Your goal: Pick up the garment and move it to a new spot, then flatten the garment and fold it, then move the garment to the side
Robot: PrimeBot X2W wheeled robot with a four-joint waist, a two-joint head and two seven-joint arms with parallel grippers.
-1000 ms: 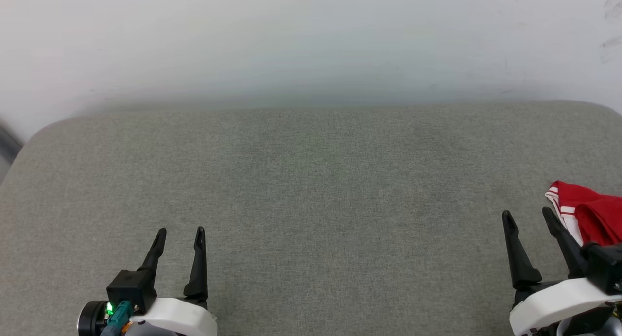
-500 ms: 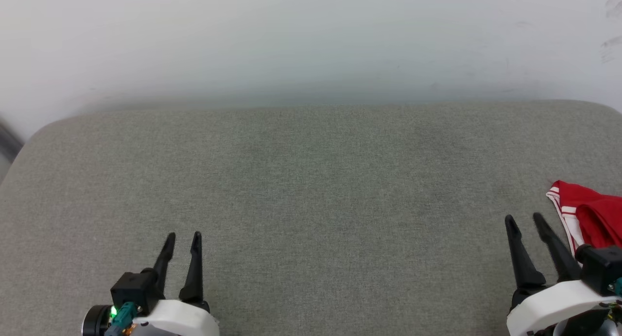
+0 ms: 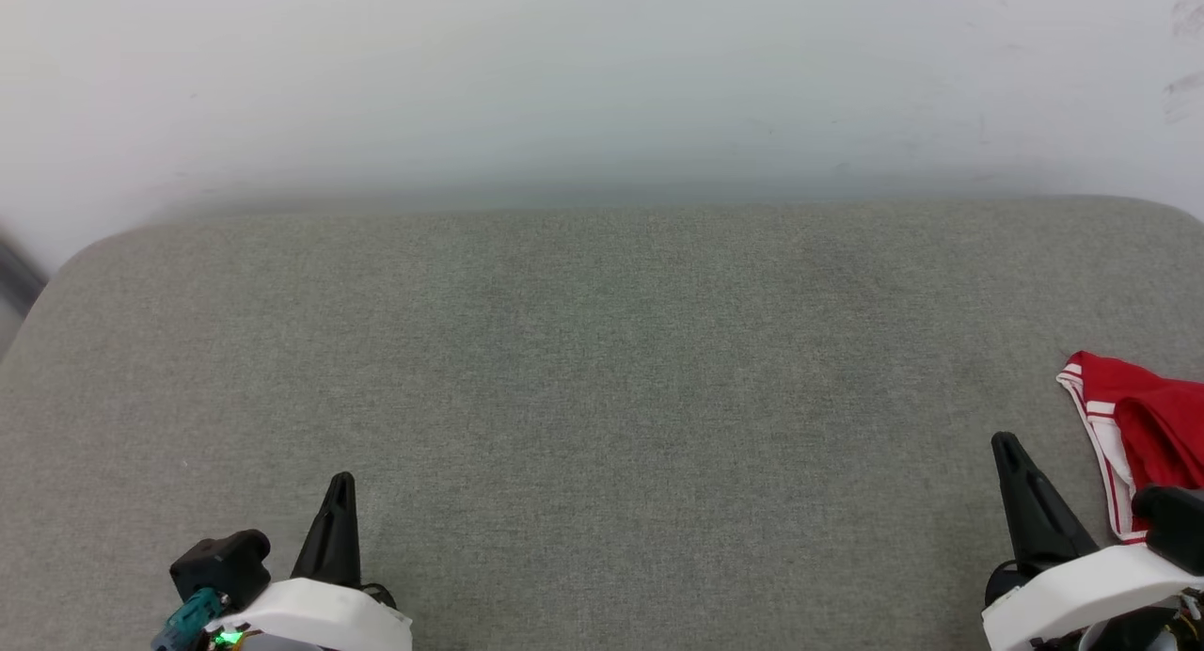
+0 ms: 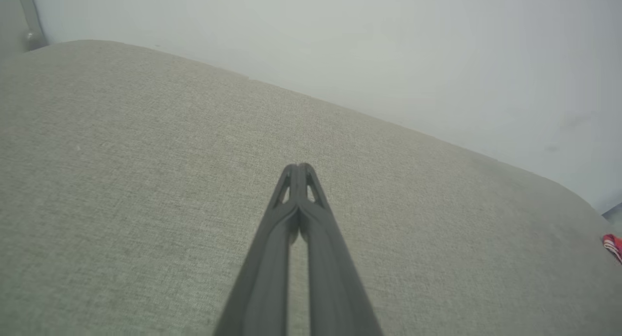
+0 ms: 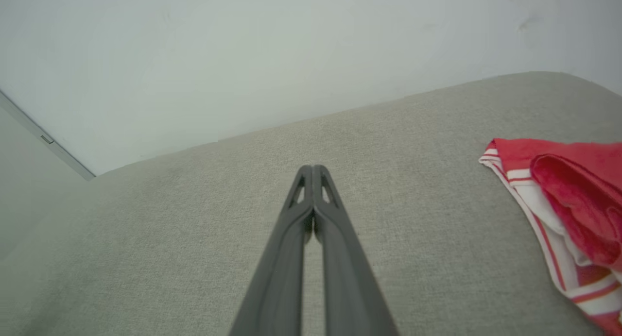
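Observation:
The garment (image 3: 1143, 425), bright red with a white edge striped in red, lies bunched at the right edge of the grey cushioned surface (image 3: 602, 369); most of it runs out of the head view. In the right wrist view the garment (image 5: 568, 210) lies to the right of my fingers, apart from them. A sliver of the garment (image 4: 613, 244) shows at the far right of the left wrist view. My right gripper (image 3: 1008, 442) is shut and empty, just left of the garment. At the lower left my left gripper (image 3: 340, 483) is shut and empty too. Both pairs of fingertips (image 4: 298, 167) (image 5: 312, 169) meet over bare cushion.
A pale wall (image 3: 602, 77) rises directly behind the cushion's far edge. A dark strip (image 3: 14, 279) shows past the cushion's left corner. The cushion's corners are rounded at far left and far right.
Both grippers have closed from wide open to shut on nothing. Both have also drawn back a little toward the bottom of the head view. The garment has not moved.

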